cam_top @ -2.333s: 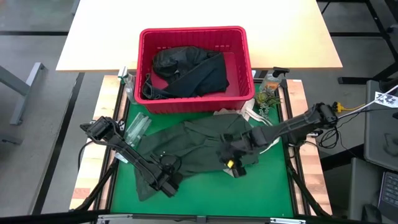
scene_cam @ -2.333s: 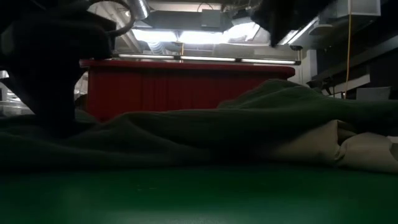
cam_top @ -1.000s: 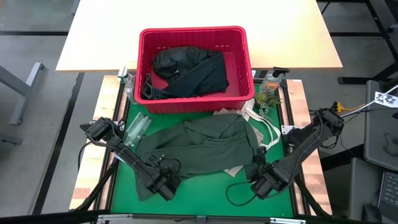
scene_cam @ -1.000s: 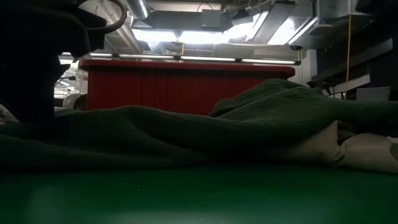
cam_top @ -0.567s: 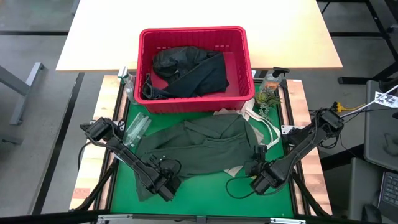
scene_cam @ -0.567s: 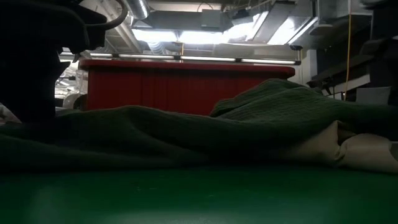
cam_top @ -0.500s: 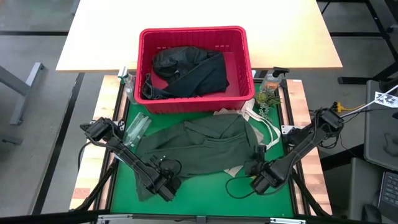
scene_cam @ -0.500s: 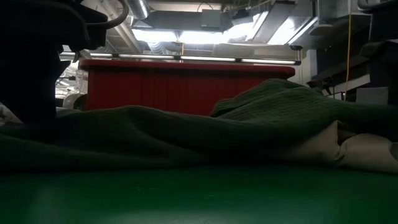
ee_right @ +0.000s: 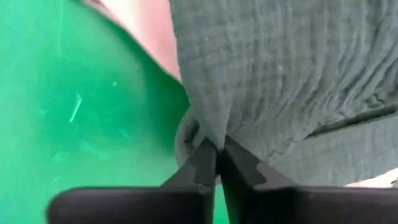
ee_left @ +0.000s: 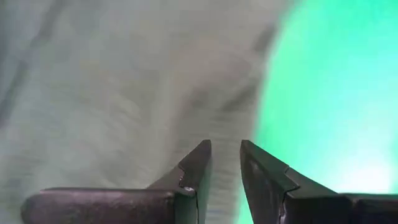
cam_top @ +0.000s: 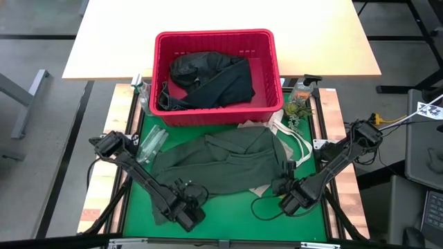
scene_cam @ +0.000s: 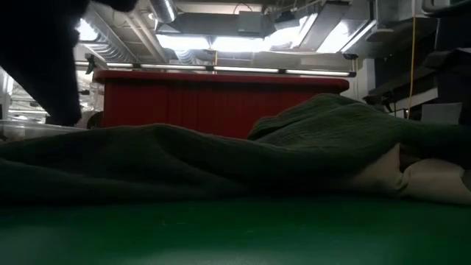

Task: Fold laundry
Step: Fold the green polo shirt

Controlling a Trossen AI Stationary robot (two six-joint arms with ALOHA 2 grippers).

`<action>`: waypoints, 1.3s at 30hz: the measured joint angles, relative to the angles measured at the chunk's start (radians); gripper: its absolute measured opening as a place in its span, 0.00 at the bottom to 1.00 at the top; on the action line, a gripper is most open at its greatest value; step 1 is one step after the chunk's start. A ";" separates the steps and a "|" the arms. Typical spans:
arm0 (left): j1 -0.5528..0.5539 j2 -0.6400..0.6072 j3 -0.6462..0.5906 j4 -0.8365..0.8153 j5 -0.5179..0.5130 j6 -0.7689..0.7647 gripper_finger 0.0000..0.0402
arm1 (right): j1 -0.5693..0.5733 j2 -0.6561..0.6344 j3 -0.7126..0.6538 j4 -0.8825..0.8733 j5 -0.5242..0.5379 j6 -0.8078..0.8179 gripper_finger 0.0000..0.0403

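Note:
An olive-green shirt [cam_top: 214, 162] lies spread and wrinkled on the green mat [cam_top: 228, 221], partly over a tan piece [cam_top: 287, 142]. In the low view the shirt [scene_cam: 221, 158] humps up over the tan cloth [scene_cam: 419, 180]. My left gripper [cam_top: 188, 211] is at the shirt's near left part, its fingers [ee_left: 202, 162] nearly together over blurred cloth. My right gripper [cam_top: 284, 194] is at the shirt's near right edge, shut on it [ee_right: 216, 146]. My left gripper comes at the shirt's near left part [ee_left: 186, 124] steeply from above. Cloth shows in the narrow gap between the two fingers, but blur hides which edge or fold it has. My right gripper pinches a small bunched fold at the shirt's near right edge [ee_right: 208, 127] between its two fingertips. The fingers slant down from the near right. The rest of the shirt lies slack on the mat and on the tan piece [ee_right: 149, 37].
A red basket [cam_top: 266, 69] with black garments [cam_top: 208, 76] stands at the mat's far edge. A clear plastic bottle [cam_top: 151, 142] lies left of the shirt and a spray bottle [cam_top: 302, 90] stands at the far right. A dark cable loop [cam_top: 266, 207] lies near my right gripper.
My left gripper has risen a little, gone toward the table's near right and rolled at the wrist. My right gripper has sunk onto the shirt's near right edge and then kept still. The shirt's spread looks the same.

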 joint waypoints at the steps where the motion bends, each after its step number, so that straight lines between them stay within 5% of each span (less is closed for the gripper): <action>1: -0.011 0.000 0.000 0.021 0.000 0.003 0.20 | 0.000 0.000 0.000 0.000 -0.015 -0.008 0.02; 13: -0.128 0.088 -0.001 0.055 0.057 -0.103 0.20 | 0.000 0.000 0.003 -0.017 -0.070 -0.038 0.01; 26: -0.167 0.133 0.002 0.006 0.164 -0.159 0.20 | 0.000 0.000 0.152 -0.275 -0.069 -0.105 0.02; 39: -0.137 0.089 0.054 -0.021 -0.036 -0.157 0.20 | 0.000 0.000 0.179 -0.295 -0.069 -0.113 0.01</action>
